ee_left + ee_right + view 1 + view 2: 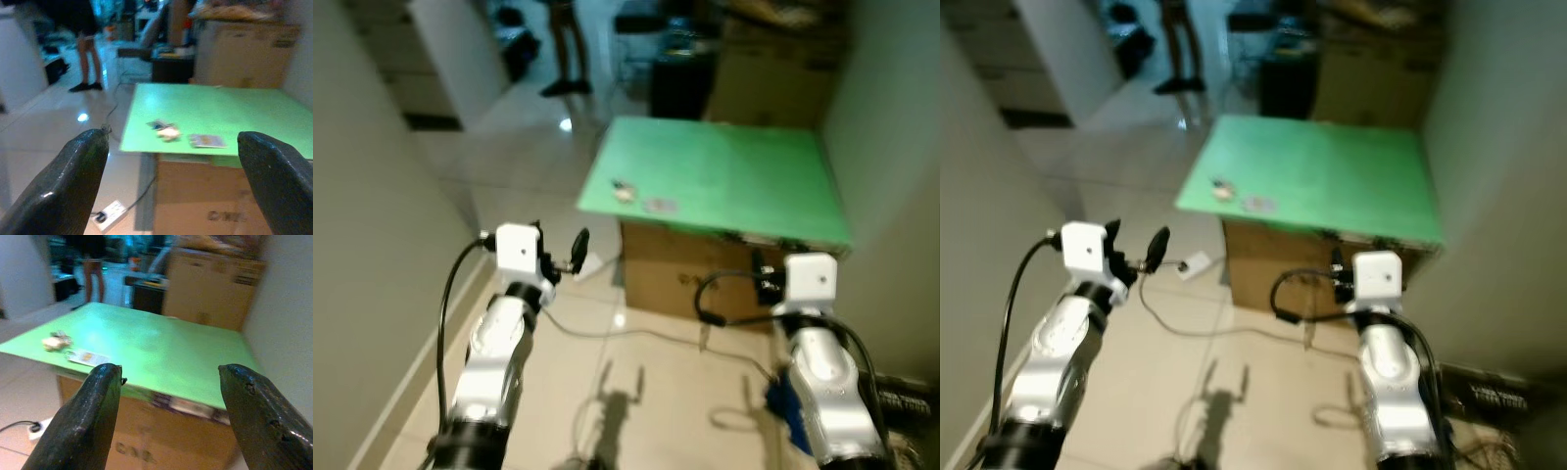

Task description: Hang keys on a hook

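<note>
While both arms face the green flat tabletop (734, 176), left gripper (171, 181) and right gripper (168, 416) are spread, empty. Small pale key bunch (165, 130) lies near the tabletop's front-left edge; pale flat card (207, 141) just beside it.

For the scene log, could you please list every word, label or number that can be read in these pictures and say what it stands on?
Print on the front of the cardboard box under the green board: dark letters, too blurred to read.
Flat card on the green board: has a coloured patch, no text legible.
Labels on the big cartons behind: too blurred to read.
Nothing else bears legible text.
</note>
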